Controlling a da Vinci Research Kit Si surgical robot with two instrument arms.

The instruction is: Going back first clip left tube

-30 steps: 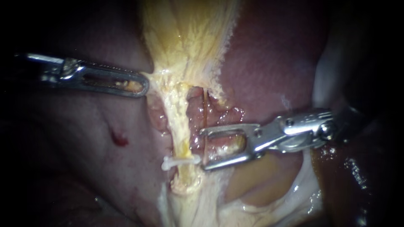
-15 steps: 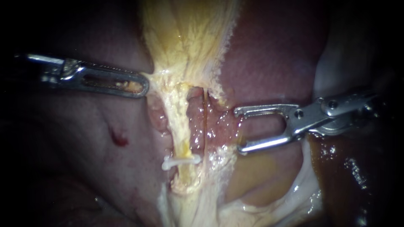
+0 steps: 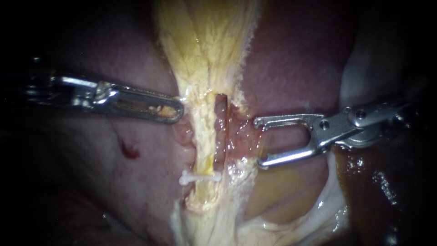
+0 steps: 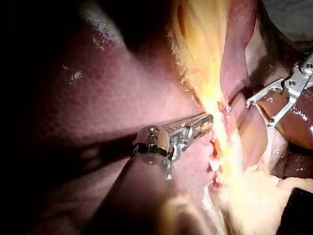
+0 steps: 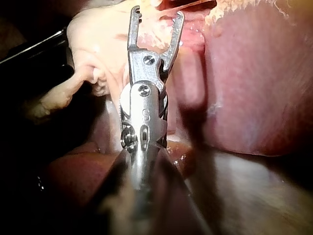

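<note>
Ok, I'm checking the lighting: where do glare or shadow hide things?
Endoscope view: dark edges swallow the shaft of the left instrument; wet glints beside the clip. Left wrist view: the liver fades to black away from the instruments. Right wrist view: shadow beside the right instrument.

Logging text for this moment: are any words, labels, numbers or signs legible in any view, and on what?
Only one letter can be read.
Right instrument: one small stamped mark on its body, seen in the right wrist view, reading "S".
Left instrument, clip, liver: no text visible.
</note>
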